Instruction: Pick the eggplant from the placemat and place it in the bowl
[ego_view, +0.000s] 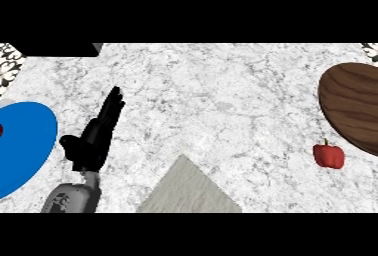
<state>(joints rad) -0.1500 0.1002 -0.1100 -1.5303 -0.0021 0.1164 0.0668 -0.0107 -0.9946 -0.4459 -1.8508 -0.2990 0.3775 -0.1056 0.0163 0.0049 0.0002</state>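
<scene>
1. The head view looks steeply down on a white-grey marbled counter (221, 100).
2. One hand (94, 137) is visible at the lower left of the view. By the rig's convention this is the robot's left hand. Its grey forearm (72, 199) enters from the lower edge.
3. The left hand is open: the fingers (112, 106) point straight up and away from the robot, the thumb sticks out to the left, and nothing is held.
4. The right hand does not appear in the view.
5. A blue oval placemat (26, 145) lies at the left edge, just beside the left hand and partly cut off by the frame.
6. A small dark-red sliver (1, 130) sits on the placemat at the very left edge. It is too cropped to identify; the eggplant cannot be confirmed.
7. A dark brown wood-grain round object (354, 107) lies at the right edge, partly cut off. Whether it is the bowl cannot be told.
8. A red bell pepper (328, 155) stands on the counter just below and left of the wooden object.
9. A pale grey triangular shape (188, 192) rises from the lower edge, centre.
10. A black block (59, 49) occupies the upper left corner.
</scene>
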